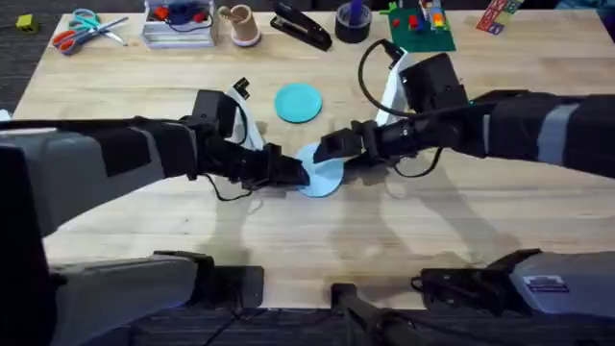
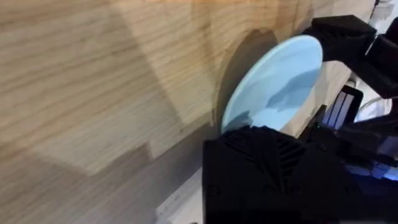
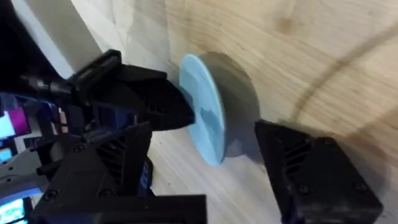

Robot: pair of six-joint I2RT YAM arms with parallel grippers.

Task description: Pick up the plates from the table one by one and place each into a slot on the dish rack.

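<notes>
**Both arms meeting on one little plate mid-table**

While the pale light-blue round plastic plate (image 1: pixel 322 173) is sitting tipped up on edge near the middle of the light wooden plank table (image 1: pixel 288 240), both arms are crowding in on it. It's looking thin, stiff and light, probably slick too, so I'd guess the rim is the only sensible place to pinch it, with a finger on each face.

The left gripper (image 1: pixel 288 174) is reaching in from one side; in its wrist view the plate (image 2: pixel 273 84) is rising right over its black body, but I honestly can't tell how its jaws are standing. The right gripper (image 3: pixel 227 134) is straddling the plate (image 3: pixel 203 106) with its jaws apart, one black finger on each face.

Counting up: two plates I'm seeing, this pale one and a brighter teal round plate (image 1: pixel 298 102) lying flat farther back, well apart. Two arms working.
</notes>
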